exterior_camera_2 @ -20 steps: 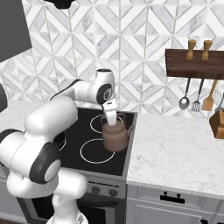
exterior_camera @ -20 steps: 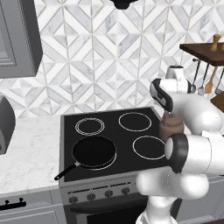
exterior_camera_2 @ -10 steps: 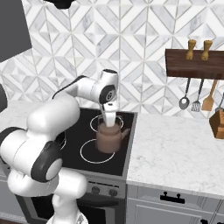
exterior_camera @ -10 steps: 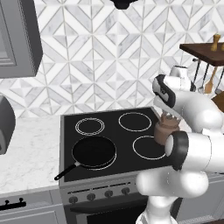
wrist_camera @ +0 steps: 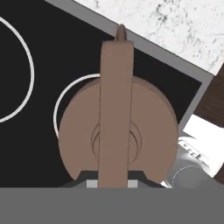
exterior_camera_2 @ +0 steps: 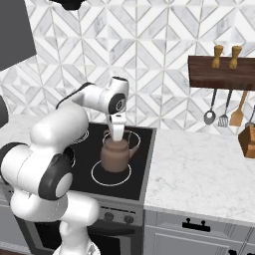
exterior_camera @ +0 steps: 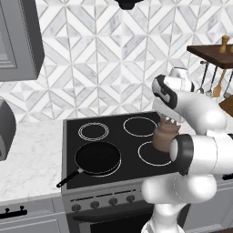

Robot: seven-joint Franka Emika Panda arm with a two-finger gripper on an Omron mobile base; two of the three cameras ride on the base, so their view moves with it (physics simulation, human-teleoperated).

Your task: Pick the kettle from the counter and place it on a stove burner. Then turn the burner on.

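One second has brought the kettle from the stove's right edge, by the bench, down over the front right burner. The pincer holds its handle; touchdown seems near, though contact is unclear.

Even, bright rendered light — soft shadows, no glare — slightly coarse.

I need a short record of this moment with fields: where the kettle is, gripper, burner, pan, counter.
kettle: kettle over the front right stove burner, held by its arched handle; contact with the glass cannot be told
gripper: gripper shut on the kettle handle
pan: black frying pan on the front left burner
counter: white marble counter right of the stove
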